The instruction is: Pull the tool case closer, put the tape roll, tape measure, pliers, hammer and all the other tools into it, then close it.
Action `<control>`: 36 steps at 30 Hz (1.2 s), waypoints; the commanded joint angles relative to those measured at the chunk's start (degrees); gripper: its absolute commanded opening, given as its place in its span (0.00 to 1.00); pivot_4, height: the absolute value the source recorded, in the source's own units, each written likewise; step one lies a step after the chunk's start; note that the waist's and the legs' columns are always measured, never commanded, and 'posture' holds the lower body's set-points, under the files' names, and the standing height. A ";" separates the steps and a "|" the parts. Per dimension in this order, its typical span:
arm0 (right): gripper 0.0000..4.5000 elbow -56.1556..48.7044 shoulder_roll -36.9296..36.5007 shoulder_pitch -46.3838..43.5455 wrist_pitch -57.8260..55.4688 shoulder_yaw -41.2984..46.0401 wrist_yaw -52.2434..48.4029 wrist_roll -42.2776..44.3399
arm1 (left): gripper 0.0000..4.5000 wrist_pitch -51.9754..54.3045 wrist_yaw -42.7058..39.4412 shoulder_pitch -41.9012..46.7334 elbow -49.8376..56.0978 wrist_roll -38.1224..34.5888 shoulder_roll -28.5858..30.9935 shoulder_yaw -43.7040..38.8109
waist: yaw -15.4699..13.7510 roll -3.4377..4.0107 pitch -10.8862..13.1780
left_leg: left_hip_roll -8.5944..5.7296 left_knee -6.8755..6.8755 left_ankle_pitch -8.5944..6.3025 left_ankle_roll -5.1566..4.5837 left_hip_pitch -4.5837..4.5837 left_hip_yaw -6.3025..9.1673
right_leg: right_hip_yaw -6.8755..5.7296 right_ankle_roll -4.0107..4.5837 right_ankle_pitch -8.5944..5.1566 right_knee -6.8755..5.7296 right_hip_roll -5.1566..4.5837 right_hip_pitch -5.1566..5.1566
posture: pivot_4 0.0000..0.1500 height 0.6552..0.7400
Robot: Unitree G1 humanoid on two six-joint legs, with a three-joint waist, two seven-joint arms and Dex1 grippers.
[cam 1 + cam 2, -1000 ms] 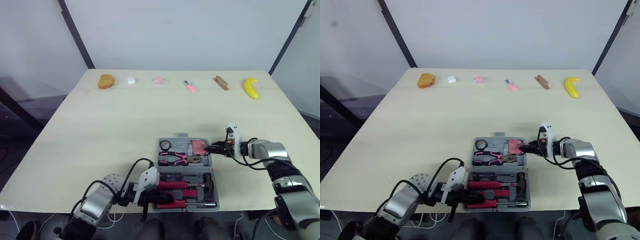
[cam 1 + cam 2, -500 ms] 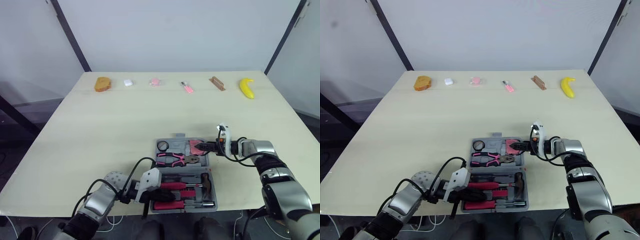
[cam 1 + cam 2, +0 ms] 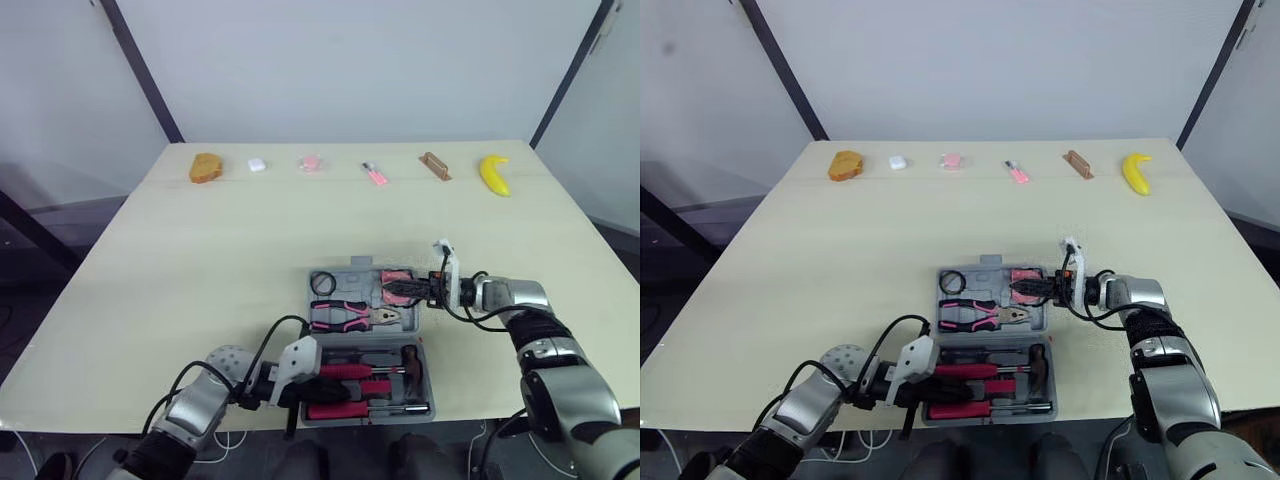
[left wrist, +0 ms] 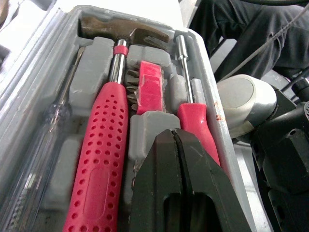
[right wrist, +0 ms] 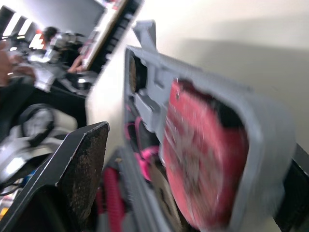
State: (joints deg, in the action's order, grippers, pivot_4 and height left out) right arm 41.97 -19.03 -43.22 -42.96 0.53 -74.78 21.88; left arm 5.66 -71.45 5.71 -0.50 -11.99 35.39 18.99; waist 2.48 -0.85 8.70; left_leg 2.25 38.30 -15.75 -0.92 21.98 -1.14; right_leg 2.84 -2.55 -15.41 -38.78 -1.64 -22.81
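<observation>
The grey tool case (image 3: pixel 346 273) lies open near the table's front edge. Its far half holds the black tape roll (image 3: pixel 322 283), the pink-handled pliers (image 3: pixel 345 317) and the pink tape measure (image 3: pixel 397 288). My right gripper (image 3: pixel 414 290) is open at that half's right rim, with one finger (image 5: pixel 77 174) on each side of the wall beside the tape measure (image 5: pixel 198 159). The near half holds the red-handled hammer (image 4: pixel 104 159), a red screwdriver (image 4: pixel 195 125) and a clear one. My left gripper (image 3: pixel 312 385) rests shut over the near half's left end.
Along the table's far edge lie a brown bread-like item (image 3: pixel 206 166), a small white item (image 3: pixel 256 165), two pink items (image 3: pixel 311 162), a brown block (image 3: pixel 436 165) and a banana (image 3: pixel 494 174). Bare tabletop stretches between them and the case.
The case's far half has lifted a little and shifted slightly left, with my right gripper open at its rim. My left gripper stays where it was.
</observation>
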 commanded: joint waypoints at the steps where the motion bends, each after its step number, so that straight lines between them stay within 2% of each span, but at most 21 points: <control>1: 0.98 -7.61 -1.26 1.50 -2.72 0.27 -3.95 3.86 | 0.00 0.85 0.96 -1.76 0.30 1.35 2.52 -1.12 | 0.04 0.00 0.00 | 0.00 0.00 0.00 0.00 0.00 -0.01 | 0.00 0.00 0.00 0.00 0.00 0.00 | 1.00 1.00; 11: 0.98 -28.51 -5.00 10.09 -10.62 -0.07 -3.88 11.15 | 0.00 1.30 2.69 -8.57 8.85 -1.09 8.21 -6.65 | -0.03 0.04 0.07 | 0.09 -0.03 0.00 0.00 0.15 0.01 | -0.04 0.00 -0.01 0.07 -0.08 -0.14 | 1.00 1.00; 16: 0.98 -47.59 -8.65 21.48 -17.04 2.51 0.41 18.55 | 0.00 2.20 1.38 -19.10 11.79 -9.30 13.03 -19.23 | -0.10 0.03 0.07 | 0.19 0.00 0.00 0.00 0.88 0.14 | -0.18 0.00 -0.01 0.02 -0.17 -0.76 | 1.00 1.00; 22: 0.98 -58.50 -12.85 33.35 -14.80 7.41 7.23 20.29 | 0.00 5.42 3.55 -22.59 9.70 -16.78 12.37 -30.56 | -0.72 0.01 0.24 | 0.05 0.06 0.00 0.00 0.88 0.13 | -0.30 -0.02 -0.04 0.10 -0.39 -0.67 | 1.00 1.00; 23: 1.00 -59.93 -13.15 35.55 -12.68 8.88 8.43 19.58 | 0.06 5.64 3.92 -22.30 9.12 -17.45 12.17 -31.90 | -1.10 -0.07 0.26 | 0.05 0.06 0.00 0.00 0.88 0.13 | -0.31 -0.02 -0.04 0.14 -0.39 -0.67 | 1.00 1.00; 24: 1.00 -61.41 -13.56 37.64 -10.04 9.98 9.44 18.42 | 0.17 6.31 4.42 -21.93 8.89 -18.19 11.93 -32.98 | -1.18 -0.10 0.25 | 0.02 0.07 0.00 0.00 0.91 0.16 | -0.34 -0.03 -0.05 0.17 -0.35 -0.67 | 1.00 1.00; 26: 1.00 -63.95 -14.25 41.26 -5.11 11.67 11.42 16.27 | 0.27 8.66 5.31 -20.98 9.30 -20.51 11.35 -34.75 | -1.38 -0.08 0.27 | 0.00 0.07 0.00 0.00 0.90 0.11 | -0.30 -0.03 -0.05 0.17 -0.29 -0.68 | 1.00 1.00; 29: 1.00 -66.82 -14.94 46.54 2.29 13.86 14.72 12.37 | 0.59 10.31 7.30 -19.58 10.21 -21.72 10.63 -36.50 | -1.56 -0.13 0.28 | -0.02 0.05 0.00 0.00 0.90 0.10 | -0.29 -0.03 -0.05 0.18 -0.23 -0.68 | 1.00 1.00; 30: 1.00 -67.21 -15.58 48.94 5.93 14.46 14.74 10.33 | 0.65 9.29 8.01 -19.31 10.29 -20.62 10.46 -36.76 | -1.59 -0.16 0.27 | -0.03 0.05 0.00 0.00 0.90 0.11 | -0.29 -0.03 -0.05 0.17 -0.23 -0.68 | 1.00 1.00; 33: 1.00 -65.30 -14.68 54.23 19.18 17.56 15.28 5.37 | 0.95 6.67 9.21 -19.40 9.74 -17.48 10.70 -37.42 | -1.70 -0.18 0.27 | -0.06 0.05 0.00 0.00 0.90 0.11 | -0.29 -0.03 -0.05 0.19 -0.21 -0.67 | 1.00 1.00; 34: 1.00 -64.48 -14.77 55.61 21.79 18.27 15.27 4.60 | 0.99 7.17 9.19 -19.41 9.45 -17.66 10.85 -37.77 | -1.63 -0.19 0.27 | -0.07 0.04 0.00 0.00 0.90 0.10 | -0.29 -0.03 -0.05 0.20 -0.20 -0.67 | 1.00 1.00; 36: 1.00 -62.41 -15.54 58.52 26.23 20.04 14.60 3.36 | 0.99 7.54 8.63 -19.37 8.62 -18.10 11.16 -38.51 | -1.65 -0.19 0.27 | -0.07 0.04 0.00 0.00 0.87 0.03 | -0.23 -0.03 -0.05 0.21 -0.19 -0.67 | 1.00 1.00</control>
State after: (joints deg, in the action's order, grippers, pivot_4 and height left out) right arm -20.76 -33.68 14.34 -20.92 18.05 -59.67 25.94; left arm 13.60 -62.43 -13.59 8.14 -29.67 45.89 -17.63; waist 0.83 -1.04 8.97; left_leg 2.19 38.35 -15.75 -0.91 22.84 -1.11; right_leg 2.61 -2.58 -15.46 -38.58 -1.82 -23.47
